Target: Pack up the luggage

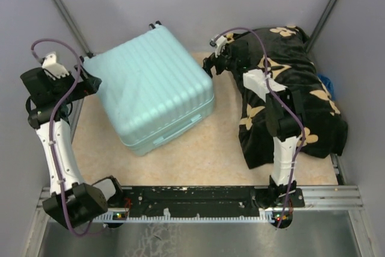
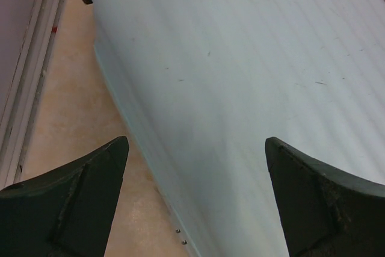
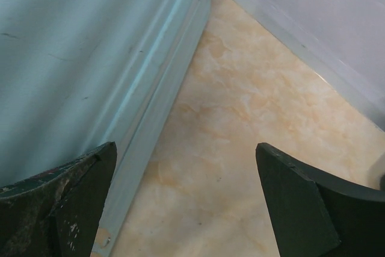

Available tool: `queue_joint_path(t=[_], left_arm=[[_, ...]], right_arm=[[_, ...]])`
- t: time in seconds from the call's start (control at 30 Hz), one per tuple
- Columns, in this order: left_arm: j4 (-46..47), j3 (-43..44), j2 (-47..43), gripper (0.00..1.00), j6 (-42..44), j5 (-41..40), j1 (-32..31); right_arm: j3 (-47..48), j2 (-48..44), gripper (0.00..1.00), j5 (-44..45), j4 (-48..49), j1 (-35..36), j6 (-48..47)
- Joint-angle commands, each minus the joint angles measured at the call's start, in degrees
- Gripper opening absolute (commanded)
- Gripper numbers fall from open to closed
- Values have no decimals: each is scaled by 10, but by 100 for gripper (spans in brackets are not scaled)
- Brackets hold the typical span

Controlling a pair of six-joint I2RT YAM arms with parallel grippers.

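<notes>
Suitcase point(image 1: 153, 91) still shut, far left of tabletop point(image 1: 210, 148). L & R jaws wide open, empty. Next prob: pop it open, then blanket point(image 1: 301, 106) in.

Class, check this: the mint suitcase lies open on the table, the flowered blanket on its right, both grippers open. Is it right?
No: the suitcase is closed, as the top view shows. It does lie on the table, the blanket on its right, left gripper and right gripper open.

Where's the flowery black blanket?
Seen from above, the black blanket with tan flowers lies heaped at right, under the right arm, beside the mint-blue ribbed suitcase.
</notes>
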Motion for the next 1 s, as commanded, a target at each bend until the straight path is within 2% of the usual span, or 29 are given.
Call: queue_joint_path(t=[0.0,0.17,0.27,0.4,0.6,0.77,0.97], left_arm=[[8,-20,40,100,-27,79,35],[89,-41,110,99,-34,179,34],[78,-18,177,95,-13,222,16],[57,23,231,95,26,230,-64],[62,25,274,93,67,229,-195],[79,-3,279,93,54,236,-258],[99,-80,256,91,32,228,-311]], right_arm=[[11,-22,99,-24,4,12,-29],[-43,-57,99,-74,18,16,-37],[-80,-84,99,-91,23,23,-48],[-148,-130,99,-108,29,39,-74],[-230,-216,99,-109,25,48,-101],[-286,-291,99,-78,-10,43,-138],[-333,-354,99,-91,-53,-1,-136]])
